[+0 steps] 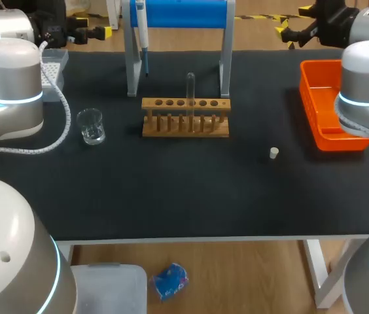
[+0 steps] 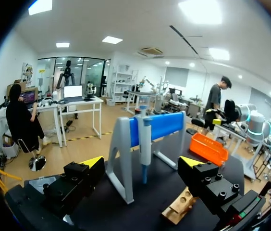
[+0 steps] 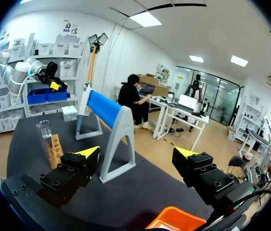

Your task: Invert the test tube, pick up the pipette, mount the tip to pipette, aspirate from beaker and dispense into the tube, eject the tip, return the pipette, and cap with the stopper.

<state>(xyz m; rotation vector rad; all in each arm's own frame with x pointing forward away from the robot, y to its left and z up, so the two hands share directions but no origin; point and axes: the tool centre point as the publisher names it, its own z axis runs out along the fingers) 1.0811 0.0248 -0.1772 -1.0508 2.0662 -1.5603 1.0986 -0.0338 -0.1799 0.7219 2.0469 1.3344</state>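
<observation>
A clear test tube (image 1: 190,91) stands upside down in the wooden rack (image 1: 184,119) at mid-table. The pipette (image 1: 142,33) hangs on the blue stand (image 1: 178,13) behind the rack. A glass beaker (image 1: 91,125) sits left of the rack, and a small white stopper (image 1: 273,153) lies to its right. My left gripper (image 2: 141,163) is open and empty, high at the back left, looking toward the pipette (image 2: 145,144). Open and empty as well, my right gripper (image 3: 137,153) hangs at the back right above the orange bin (image 3: 176,225).
An orange bin (image 1: 325,104) stands at the right edge and a white tip box (image 1: 53,65) at the back left. The stand's grey legs (image 1: 132,65) flank the rack from behind. Black mat stretches from the rack to the front edge.
</observation>
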